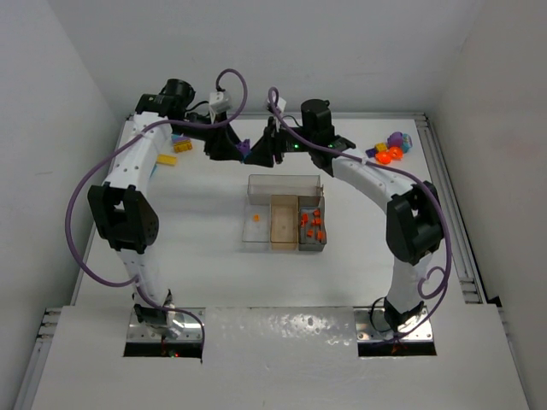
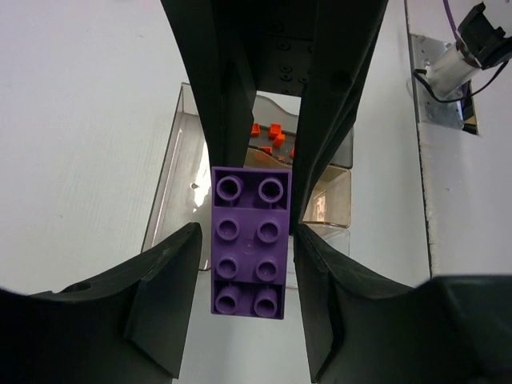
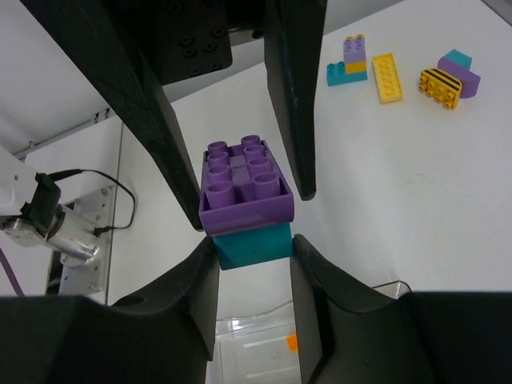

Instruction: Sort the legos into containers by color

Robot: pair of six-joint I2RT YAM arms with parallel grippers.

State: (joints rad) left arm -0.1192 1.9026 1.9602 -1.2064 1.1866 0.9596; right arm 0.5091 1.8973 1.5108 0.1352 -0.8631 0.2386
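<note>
"Where is the purple brick (image 3: 244, 186)?"

"In the upper middle of the top view, just above the tray (image 1: 285, 178), between the two claws. A teal brick (image 3: 254, 248) is stuck under it."

"Which way does it point?"

"Its bumps face the left wrist camera. There its long side runs straight up and down the frame. In the right wrist view the bumps point up, and the long side runs from the middle up and a bit left."

"Who holds it?"

"The right claw (image 3: 253, 245) is squeezed on the teal brick, one finger on each side. The left claw (image 2: 246, 232) sits around the purple brick with its fingers apart. White table (image 2: 80, 120) shows between one finger (image 2: 168, 288) and the brick."
</note>
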